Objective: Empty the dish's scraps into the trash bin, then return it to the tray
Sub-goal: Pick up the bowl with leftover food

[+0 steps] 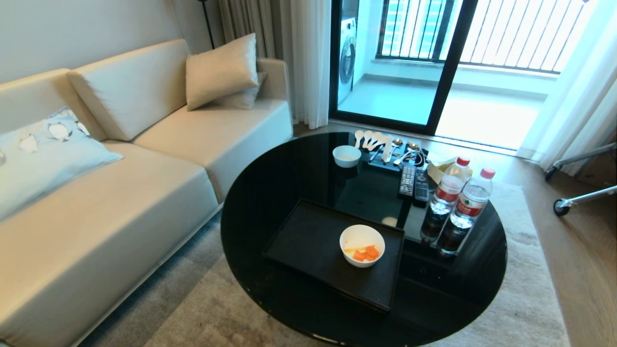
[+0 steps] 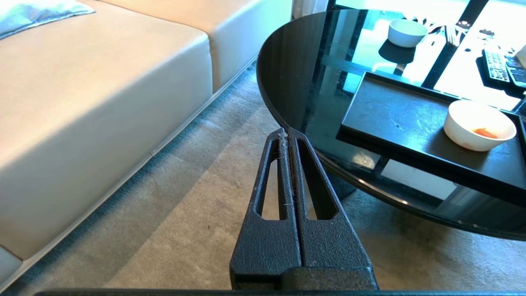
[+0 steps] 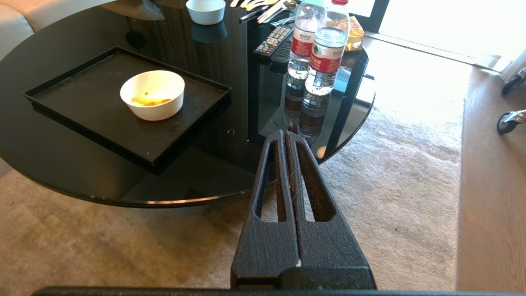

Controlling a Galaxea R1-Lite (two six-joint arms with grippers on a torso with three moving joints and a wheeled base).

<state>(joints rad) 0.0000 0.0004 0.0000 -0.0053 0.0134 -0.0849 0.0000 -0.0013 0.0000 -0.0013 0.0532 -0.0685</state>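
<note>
The dish [image 1: 362,245], a small white bowl, sits on the right part of the black tray [image 1: 308,241] on the round black glass table [image 1: 270,193]. Inside it lie the scraps [image 1: 365,253]: orange carrot slices and pale strips. Both wrist views show the dish [image 2: 478,125] [image 3: 152,94] on the tray [image 2: 394,119] [image 3: 82,102]. My left gripper [image 2: 287,130] is shut and empty, low over the carpet beside the table's edge. My right gripper [image 3: 285,133] is shut and empty at the table's near edge. Neither arm appears in the head view. The trash bin is out of view.
A second white bowl [image 1: 346,155] stands at the table's far side next to a cutlery stand [image 1: 390,154] with spoons. Two remotes [image 1: 413,184] and two water bottles [image 1: 460,197] stand right of the tray. A beige sofa [image 1: 120,168] flanks the table's left.
</note>
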